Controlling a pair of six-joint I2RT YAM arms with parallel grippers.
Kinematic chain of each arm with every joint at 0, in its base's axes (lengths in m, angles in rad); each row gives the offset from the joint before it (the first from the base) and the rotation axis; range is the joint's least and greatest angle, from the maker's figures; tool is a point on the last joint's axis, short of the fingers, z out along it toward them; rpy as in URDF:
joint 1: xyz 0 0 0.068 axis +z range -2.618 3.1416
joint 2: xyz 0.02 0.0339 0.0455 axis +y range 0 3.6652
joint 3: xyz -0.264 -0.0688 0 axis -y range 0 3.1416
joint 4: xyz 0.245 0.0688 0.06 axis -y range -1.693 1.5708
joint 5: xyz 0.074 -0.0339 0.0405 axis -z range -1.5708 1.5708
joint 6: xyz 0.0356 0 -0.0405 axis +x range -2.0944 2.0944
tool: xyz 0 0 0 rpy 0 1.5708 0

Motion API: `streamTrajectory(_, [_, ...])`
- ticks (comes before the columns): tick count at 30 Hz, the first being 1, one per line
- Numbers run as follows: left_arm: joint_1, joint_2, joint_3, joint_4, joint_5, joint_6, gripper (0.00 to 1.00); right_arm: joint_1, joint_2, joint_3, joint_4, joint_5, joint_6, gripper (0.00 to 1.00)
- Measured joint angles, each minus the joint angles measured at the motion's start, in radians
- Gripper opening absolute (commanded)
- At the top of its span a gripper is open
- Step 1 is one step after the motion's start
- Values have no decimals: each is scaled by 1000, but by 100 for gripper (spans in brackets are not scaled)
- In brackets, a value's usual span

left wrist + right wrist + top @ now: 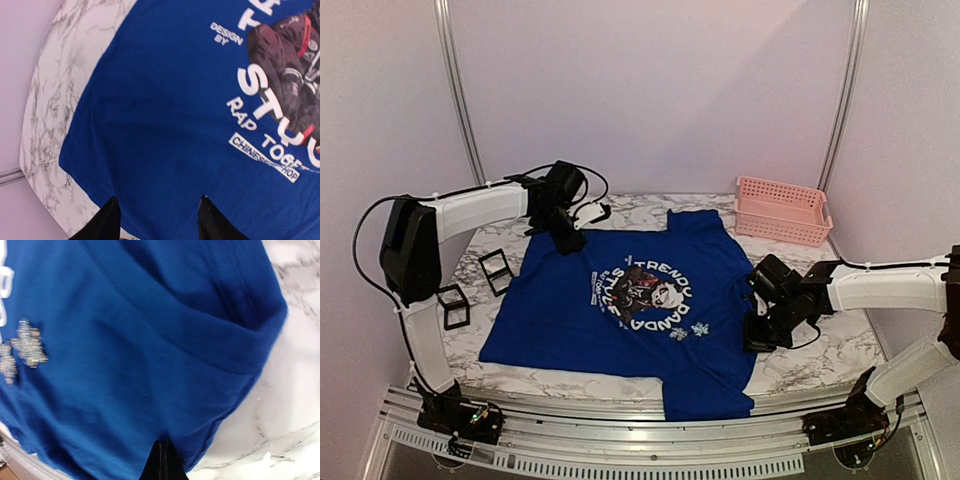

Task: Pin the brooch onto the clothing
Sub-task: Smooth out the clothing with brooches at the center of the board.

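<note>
The royal-blue T-shirt [620,330] lies spread flat on the marble table, its round print [640,292] of white lettering around a dark panda picture facing up. Two small silvery glittering brooches [700,328] lie side by side on the shirt just below the print; they also show in the right wrist view [29,342]. My left gripper [570,240] is open and empty, its fingers apart over the shirt's far-left part [158,200]. My right gripper [758,335] is shut at the shirt's right edge, its tips [161,444] against the blue cloth [150,365].
A pink slatted basket [780,210] stands at the back right corner. Two small black open frames [497,270] [453,305] sit on the marble left of the shirt. One of the shirt's sleeves reaches a little over the table's near edge [620,392].
</note>
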Motion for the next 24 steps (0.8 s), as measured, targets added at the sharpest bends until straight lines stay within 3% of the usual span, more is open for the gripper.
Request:
streamTrajectory(12, [1, -143, -439, 46, 2, -98, 52, -12, -66, -114, 55, 77, 80, 0])
streamTrajectory(19, [9, -142, -456, 82, -4, -121, 54, -12, -87, -126, 38, 100, 91, 2])
streamTrajectory(24, [10, -150, -435, 43, 23, -132, 61, -13, -86, -85, -36, 124, 68, 19])
